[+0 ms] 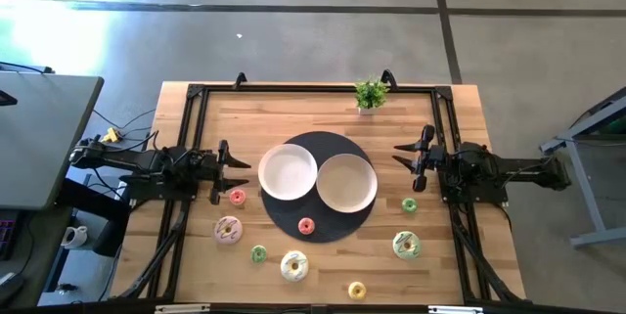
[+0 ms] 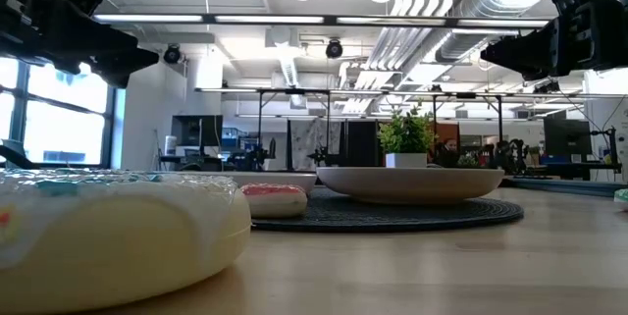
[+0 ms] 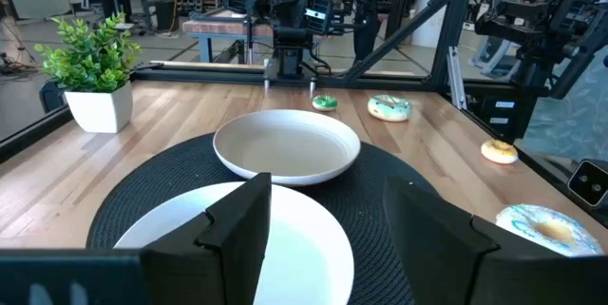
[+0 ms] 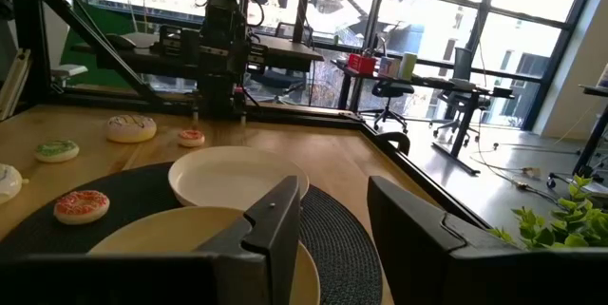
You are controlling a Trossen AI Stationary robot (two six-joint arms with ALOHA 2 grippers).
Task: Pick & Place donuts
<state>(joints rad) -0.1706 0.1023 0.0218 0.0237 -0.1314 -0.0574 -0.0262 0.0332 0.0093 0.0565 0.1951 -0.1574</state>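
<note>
No donut is held: the left gripper and the right gripper are both seen with fingers spread apart, parked at either side of the round dark woven mat. A small red-iced donut lies just below the left gripper, a green one just below the right. A slip is judged likely, since the rings look small, smooth and rounded; the 2 shallow glossy plates could be nudged.
</note>
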